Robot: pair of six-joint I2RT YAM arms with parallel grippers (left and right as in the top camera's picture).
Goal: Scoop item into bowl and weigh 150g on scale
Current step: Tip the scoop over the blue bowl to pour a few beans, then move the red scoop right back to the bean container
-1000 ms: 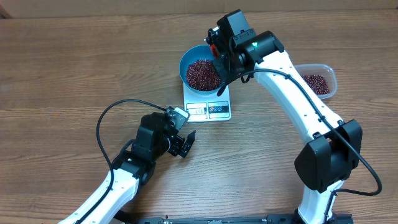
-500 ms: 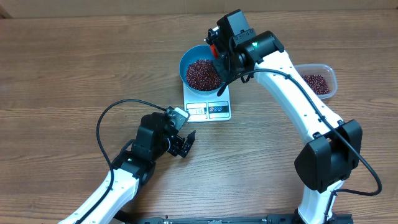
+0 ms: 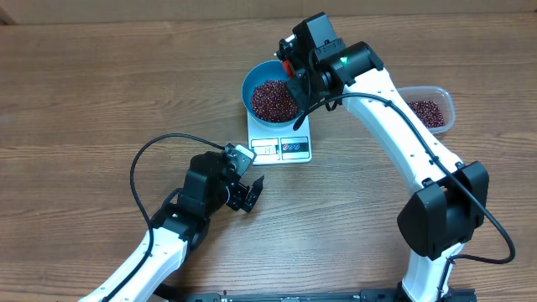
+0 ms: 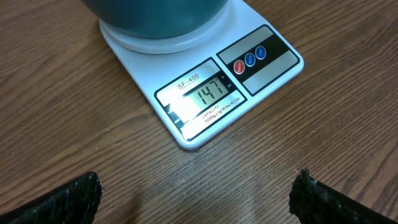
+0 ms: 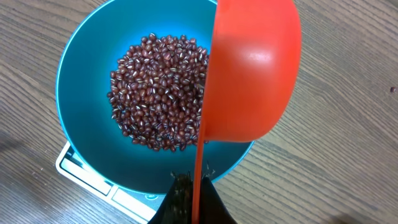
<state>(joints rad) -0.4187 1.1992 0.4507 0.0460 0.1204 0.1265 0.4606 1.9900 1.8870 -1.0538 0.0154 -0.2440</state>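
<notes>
Black and empty, our left end effector (image 3: 249, 195) sits nearest us at 7 o'clock from the scale (image 3: 281, 144), jaws spread as wide as they go, its camera facing the display (image 4: 205, 96), which reads 147. At the scale's 12 o'clock end stands the bowl (image 3: 246, 91) with the heap of beans (image 5: 158, 90) inside. Over the bowl's 3 o'clock rim our right end effector (image 5: 195, 202) is clamped tight on the handle of an orange scoop (image 5: 252, 68), tipped on edge; whether any beans are left in it we cannot tell. We judge the weighing nearly finished, so we should let only a few beans trickle out, pause for the display to settle, and hold the scoop clear of the bowl so it adds no load. Farther off at 3 o'clock a clear tub (image 3: 449, 105) holds the spare beans. Everything rests on a brown wood-grain surface (image 3: 101, 84); of the room we see only a pale strip beyond its far edge.
</notes>
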